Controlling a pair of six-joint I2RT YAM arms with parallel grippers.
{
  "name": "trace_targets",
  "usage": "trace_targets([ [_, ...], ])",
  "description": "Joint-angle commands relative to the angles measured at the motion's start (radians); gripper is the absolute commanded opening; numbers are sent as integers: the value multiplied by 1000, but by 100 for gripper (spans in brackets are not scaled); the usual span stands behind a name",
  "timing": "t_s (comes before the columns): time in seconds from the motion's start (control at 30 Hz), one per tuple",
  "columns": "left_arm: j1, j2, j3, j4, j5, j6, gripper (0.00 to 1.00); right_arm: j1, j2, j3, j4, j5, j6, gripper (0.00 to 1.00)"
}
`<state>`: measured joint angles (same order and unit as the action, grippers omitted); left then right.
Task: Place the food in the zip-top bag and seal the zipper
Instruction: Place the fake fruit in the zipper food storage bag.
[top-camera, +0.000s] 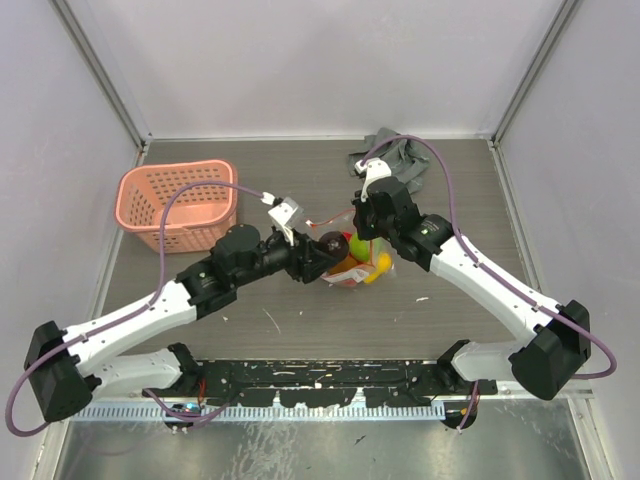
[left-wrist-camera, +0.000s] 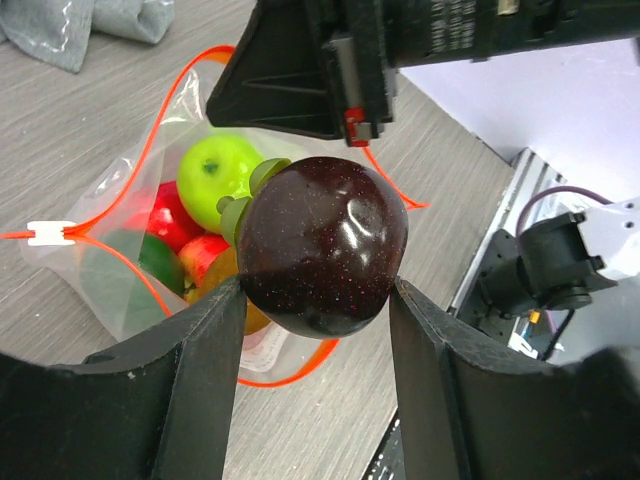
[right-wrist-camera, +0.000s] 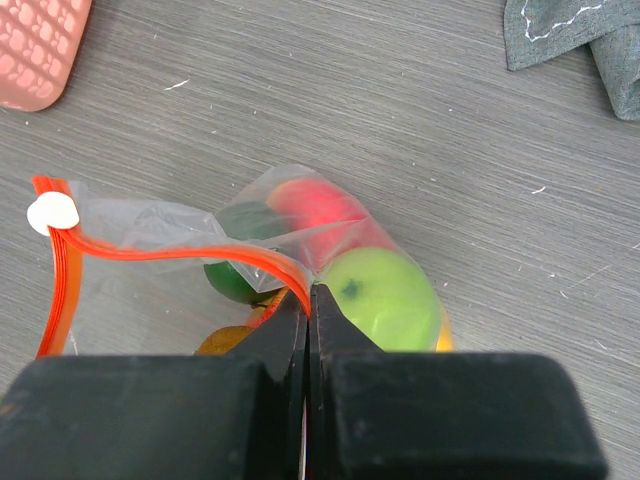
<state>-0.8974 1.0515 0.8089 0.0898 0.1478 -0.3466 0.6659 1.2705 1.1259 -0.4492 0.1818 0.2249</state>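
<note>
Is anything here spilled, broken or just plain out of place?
Nothing is spilled or broken. The one stray item is a crumpled grey cloth lying at the table's far edge, unrelated to the fruit and bag. A few pale flecks dot the surface.

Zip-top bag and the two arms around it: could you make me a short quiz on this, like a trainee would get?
1. True or false: the left fingers grip a dark purple mangosteen.
2. What do the right fingers pinch? A) the pink basket B) the zipper of the zip-top bag C) the grey cloth
3. Fill in: the bright green fruit inside the bag is an ___.
Key: 1 true; 2 B; 3 apple.
</note>
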Motion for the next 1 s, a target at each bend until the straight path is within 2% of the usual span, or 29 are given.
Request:
trace_targets([
  [0.0, -13, 43, 45, 94, -65, 8, 55, 9, -32, 10, 52, -6, 18, 3],
  [0.3, -20, 156, 113, 3, -138, -13, 59, 11, -42, 0, 65, -22, 24, 3],
  [0.63, -20, 247, 162, -45, -244, -60, 68, 15, -29, -1, 79, -34, 28, 3],
  [0.83, -20, 227, 173, -82, -249, -78, 75, 17, -29, -8, 83, -32, 28, 3],
  [0.97, -20, 143, 180, -144, -254, -81, 79, 18, -28, -16, 92, -30, 28, 3],
])
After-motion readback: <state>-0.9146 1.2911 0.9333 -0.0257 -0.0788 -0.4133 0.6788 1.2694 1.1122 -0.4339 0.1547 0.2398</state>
